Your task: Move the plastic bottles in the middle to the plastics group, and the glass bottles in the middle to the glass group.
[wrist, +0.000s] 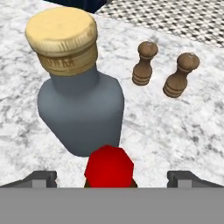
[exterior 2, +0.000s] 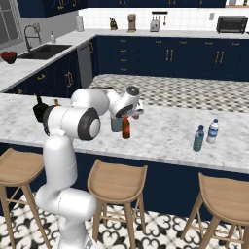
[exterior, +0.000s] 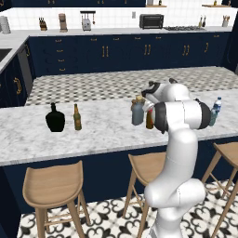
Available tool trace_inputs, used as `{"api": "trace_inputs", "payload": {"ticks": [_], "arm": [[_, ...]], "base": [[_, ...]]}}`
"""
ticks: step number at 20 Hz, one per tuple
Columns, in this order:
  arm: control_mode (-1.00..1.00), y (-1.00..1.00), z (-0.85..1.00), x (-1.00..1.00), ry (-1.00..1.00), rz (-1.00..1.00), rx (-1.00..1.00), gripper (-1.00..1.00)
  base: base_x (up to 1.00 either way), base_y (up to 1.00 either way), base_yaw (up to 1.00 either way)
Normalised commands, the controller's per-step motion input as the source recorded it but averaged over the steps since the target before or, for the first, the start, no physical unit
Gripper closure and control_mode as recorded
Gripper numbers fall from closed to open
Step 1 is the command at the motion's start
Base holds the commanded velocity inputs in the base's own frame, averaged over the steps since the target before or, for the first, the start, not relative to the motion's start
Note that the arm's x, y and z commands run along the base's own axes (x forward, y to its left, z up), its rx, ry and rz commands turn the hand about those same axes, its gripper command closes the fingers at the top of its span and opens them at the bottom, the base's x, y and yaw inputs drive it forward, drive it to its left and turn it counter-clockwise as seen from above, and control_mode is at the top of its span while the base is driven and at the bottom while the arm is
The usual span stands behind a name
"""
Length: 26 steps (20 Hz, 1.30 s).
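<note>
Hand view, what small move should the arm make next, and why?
Probably straight down: the open fingers stand either side of the small red-brown bottle, its red top centred between them and not yet gripped. The grey bottle stands close behind, so keep it vertical.

Red-brown bottle [wrist: 109,168] body below frame edge

**Bottles on the marble counter**

A wide grey bottle [wrist: 81,113] with a tan cap is stood upright; a slim red-brown bottle [exterior 2: 126,128] is set just beside it, at 5 o'clock. A blue bottle [exterior 2: 198,139] is stood beside the clear water bottle [exterior 2: 212,131].
</note>
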Motion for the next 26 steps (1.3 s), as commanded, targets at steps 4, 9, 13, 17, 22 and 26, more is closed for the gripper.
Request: {"api": "trace_inputs", "payload": {"ticks": [4, 9, 13, 17, 22, 26], "arm": [[-1.00, 0.00, -0.18, 0.00, 0.00, 0.03, 0.07, -1.00], [-1.00, 0.00, -0.12, 0.00, 0.00, 0.02, 0.04, 1.00], [-1.00, 0.00, -0.01, 0.00, 0.00, 0.00, 0.00, 1.00], [-1.00, 0.00, 0.00, -0.01, 0.00, 0.00, 0.00, 1.00], [-1.00, 0.00, 0.06, -0.43, -0.05, 0.00, 0.00, 1.00], [-1.00, 0.09, 0.19, -0.84, -0.13, 0.00, 0.00, 1.00]], "base": [[0.00, 0.00, 0.00], [0.00, 0.00, 0.00], [0.00, 0.00, 0.00], [0.00, 0.00, 0.00], [0.00, 0.00, 0.00], [0.00, 0.00, 0.00]]}}
